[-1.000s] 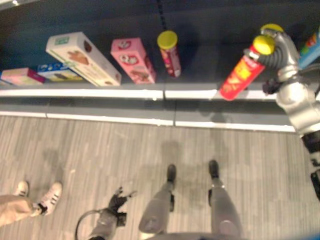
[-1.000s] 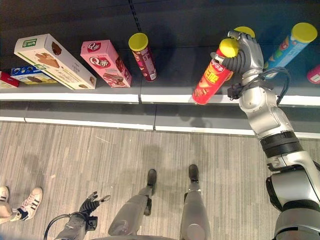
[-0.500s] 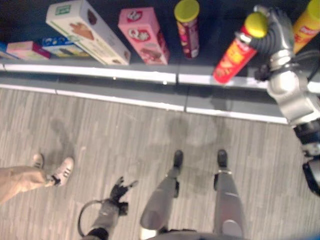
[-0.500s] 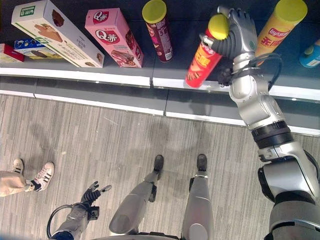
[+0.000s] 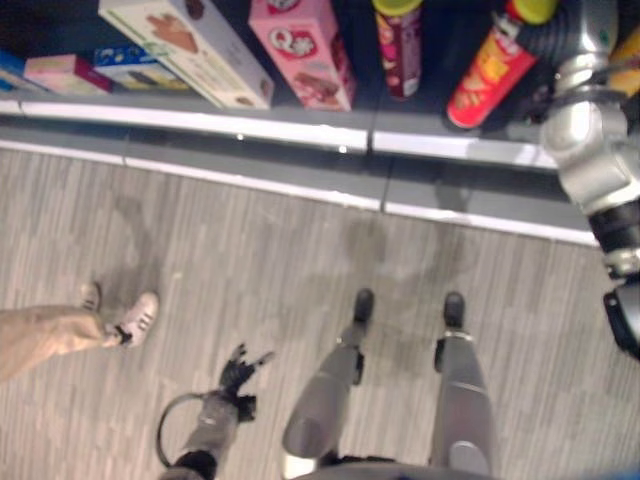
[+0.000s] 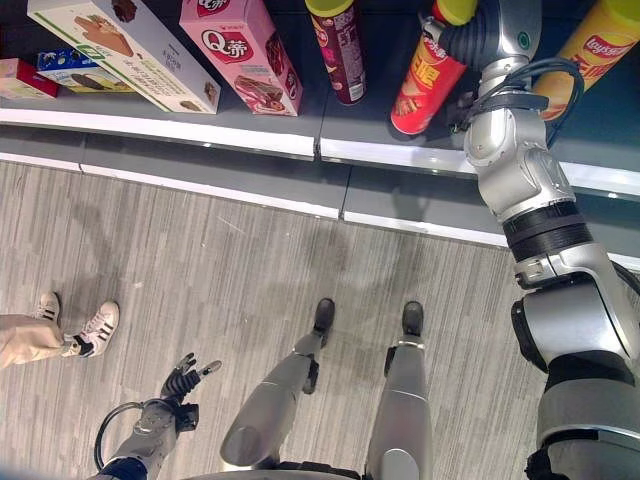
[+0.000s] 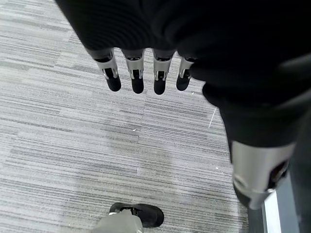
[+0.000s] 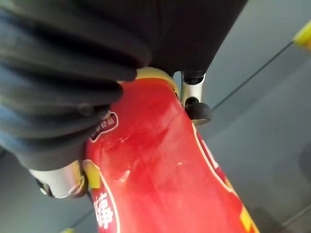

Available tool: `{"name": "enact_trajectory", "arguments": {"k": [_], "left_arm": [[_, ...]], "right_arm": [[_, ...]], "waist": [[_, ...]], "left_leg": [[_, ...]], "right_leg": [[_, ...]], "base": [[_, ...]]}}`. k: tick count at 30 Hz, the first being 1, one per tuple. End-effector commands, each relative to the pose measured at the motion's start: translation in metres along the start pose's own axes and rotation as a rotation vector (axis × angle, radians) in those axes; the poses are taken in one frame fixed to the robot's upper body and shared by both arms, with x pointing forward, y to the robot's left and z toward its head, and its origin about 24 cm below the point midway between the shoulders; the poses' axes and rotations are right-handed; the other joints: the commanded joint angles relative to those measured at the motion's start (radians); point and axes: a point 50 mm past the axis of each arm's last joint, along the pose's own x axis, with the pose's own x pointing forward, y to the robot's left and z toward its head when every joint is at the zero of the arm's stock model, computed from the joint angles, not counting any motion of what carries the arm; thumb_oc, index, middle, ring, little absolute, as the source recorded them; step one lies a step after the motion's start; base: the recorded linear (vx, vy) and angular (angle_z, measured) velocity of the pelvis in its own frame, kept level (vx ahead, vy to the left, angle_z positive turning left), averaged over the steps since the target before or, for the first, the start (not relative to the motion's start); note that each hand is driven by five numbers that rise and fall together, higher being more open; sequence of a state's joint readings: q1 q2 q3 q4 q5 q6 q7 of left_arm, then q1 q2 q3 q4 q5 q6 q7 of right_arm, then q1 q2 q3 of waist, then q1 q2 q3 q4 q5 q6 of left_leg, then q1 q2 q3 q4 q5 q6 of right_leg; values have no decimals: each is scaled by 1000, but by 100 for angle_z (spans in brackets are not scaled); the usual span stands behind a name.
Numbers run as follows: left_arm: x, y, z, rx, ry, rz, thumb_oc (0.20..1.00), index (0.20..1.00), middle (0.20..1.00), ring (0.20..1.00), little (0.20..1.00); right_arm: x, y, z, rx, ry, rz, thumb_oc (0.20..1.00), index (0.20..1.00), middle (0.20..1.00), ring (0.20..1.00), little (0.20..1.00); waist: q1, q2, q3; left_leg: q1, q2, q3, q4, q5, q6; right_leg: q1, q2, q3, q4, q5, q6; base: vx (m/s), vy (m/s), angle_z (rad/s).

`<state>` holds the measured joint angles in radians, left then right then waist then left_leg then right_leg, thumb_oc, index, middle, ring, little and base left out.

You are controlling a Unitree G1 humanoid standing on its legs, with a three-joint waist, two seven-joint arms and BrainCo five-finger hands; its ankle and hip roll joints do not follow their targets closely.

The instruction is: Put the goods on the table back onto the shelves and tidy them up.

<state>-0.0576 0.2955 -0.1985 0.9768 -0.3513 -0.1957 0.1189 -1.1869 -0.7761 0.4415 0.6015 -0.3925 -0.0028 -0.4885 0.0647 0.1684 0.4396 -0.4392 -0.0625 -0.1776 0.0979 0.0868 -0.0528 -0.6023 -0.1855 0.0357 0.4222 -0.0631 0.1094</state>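
The right hand (image 6: pixel 492 35) is wrapped round the upper part of the red can (image 6: pixel 418 90), holding it tilted with its base just above the shelf (image 6: pixel 400 150), probably to stand it beside the maroon can (image 6: pixel 343 60) on its left. The left hand (image 6: pixel 183 382) hangs low over the floor, fingers loosely spread and empty. The top of the red can and most of the fingers gripping it are cut off by the frame edge, so I cannot tell how firm the grip is.

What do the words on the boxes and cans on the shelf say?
Red can, held by the right robot hand: yellow lettering, too blurred to read.
Pink box: a round logo, reading "Q蒂".
White box: a green label, unreadable.
Dark red can: print too small.
Yellow can: a logo, reading "Lay's".
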Motion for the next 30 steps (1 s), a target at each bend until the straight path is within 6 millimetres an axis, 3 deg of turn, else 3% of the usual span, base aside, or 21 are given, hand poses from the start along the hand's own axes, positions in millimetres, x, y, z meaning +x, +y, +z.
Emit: {"name": "enact_trajectory", "arguments": {"k": [1, 11, 30], "left_arm": [[0, 24, 4, 33, -16, 67, 1000, 1000, 1000, 1000, 1000], [3, 17, 10, 43, -37, 53, 1000, 1000, 1000, 1000, 1000], [5, 11, 18, 43, -64, 50, 1000, 1000, 1000, 1000, 1000]], "right_arm": [[32, -36, 22, -38, -95, -149, 200, 200, 200, 200, 200], [41, -41, 3, -163, -15, -159, 200, 200, 200, 200, 200], [47, -53, -1, -335, -27, -205, 200, 200, 200, 200, 200]], "waist": [[16, -4, -38], [34, 16, -36], [66, 39, -38]], "left_leg": [[-33, 44, 47, 73, -80, -45], [-52, 43, 41, 61, -68, -48], [-92, 38, 30, 67, -63, -47]], "right_leg": [[48, -46, 54, -90, 121, 17], [24, -52, 47, -81, 118, 20], [-10, -64, 30, -61, 115, 27]], "base": [[0, 0, 0], [1, 0, 1], [3, 0, 4]]}}
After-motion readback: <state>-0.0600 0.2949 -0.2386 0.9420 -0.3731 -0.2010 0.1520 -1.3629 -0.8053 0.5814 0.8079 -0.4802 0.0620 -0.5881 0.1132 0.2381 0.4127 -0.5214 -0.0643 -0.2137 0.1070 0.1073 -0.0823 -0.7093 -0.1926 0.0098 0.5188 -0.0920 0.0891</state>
